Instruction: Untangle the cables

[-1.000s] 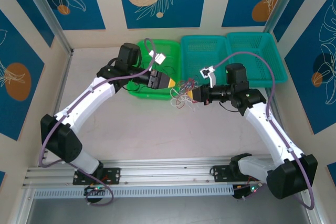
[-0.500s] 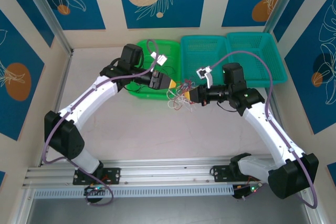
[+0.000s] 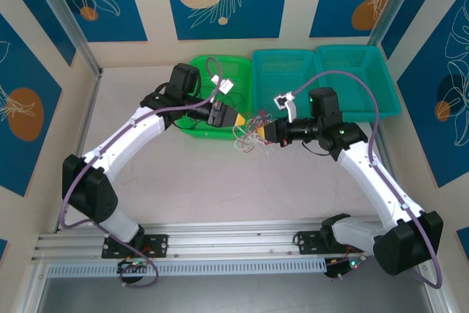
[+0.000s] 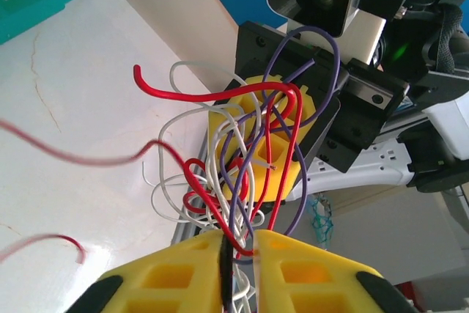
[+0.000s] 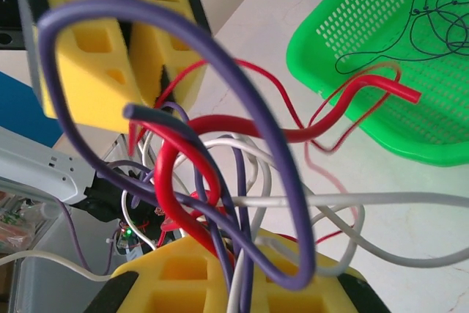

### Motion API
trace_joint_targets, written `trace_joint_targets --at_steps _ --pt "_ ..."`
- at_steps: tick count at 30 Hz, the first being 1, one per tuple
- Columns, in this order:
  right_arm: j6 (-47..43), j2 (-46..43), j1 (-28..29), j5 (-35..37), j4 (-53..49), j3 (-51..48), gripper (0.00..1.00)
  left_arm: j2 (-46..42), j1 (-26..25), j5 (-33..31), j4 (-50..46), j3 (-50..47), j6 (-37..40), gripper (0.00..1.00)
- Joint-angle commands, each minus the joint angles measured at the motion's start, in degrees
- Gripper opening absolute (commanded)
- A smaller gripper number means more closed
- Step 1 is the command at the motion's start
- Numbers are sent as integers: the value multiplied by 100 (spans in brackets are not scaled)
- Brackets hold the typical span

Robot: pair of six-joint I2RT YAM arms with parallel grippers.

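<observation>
Left fingers [image 4: 194,254] are pinched shut on a few strands of the cables [image 4: 242,166]; right fingers [image 5: 183,276] are clamped on the same tangle, strung between both at top-view centre, beside the green basket [image 3: 238,71]. Light, limp, springy wire is judged; one free end is best taken.

I work in a robotics lab cell, not a home. My left arm [image 3: 139,133] and right arm [image 3: 374,177] are bolted to a slotted aluminium rail [image 3: 220,234] along the bottom of the frame. The pale table [image 3: 220,188] is boxed in by metal posts [image 3: 62,16] and printed blue leaf panels [image 3: 249,5], with plastic sorting baskets [image 3: 352,71] at upper centre.
</observation>
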Motion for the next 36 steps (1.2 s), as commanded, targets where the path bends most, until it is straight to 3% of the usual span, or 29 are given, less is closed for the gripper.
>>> trace_joint_targets --at_steps 1,7,13,17,20,26,29,32,36 --pt "38 -20 37 10 18 170 2 -49 -30 92 5 20 242 10" --pt "159 -75 31 576 -56 96 4 -183 -24 -273 -167 21 503 0" --pt "853 -168 -233 2584 -464 -402 10 -449 104 -788 205 -114 330 0" --pt "1362 -105 -693 3183 -936 -657 15 -548 195 -909 432 -203 185 0" --pt "1469 11 -988 3113 -1168 -844 18 -594 231 -958 539 -251 122 0" --pt "1363 247 -1023 2856 -1524 -1026 27 -603 240 -1024 536 -267 96 0" --pt "1126 2 -1017 2107 -1354 -1035 21 -604 244 -1041 545 -291 69 0" --pt "995 -445 -1004 1569 -862 -1181 8 -603 241 -1174 512 -313 92 0" --pt "998 -868 -1003 1856 -688 -1328 5 -619 246 -1625 202 -262 310 0"
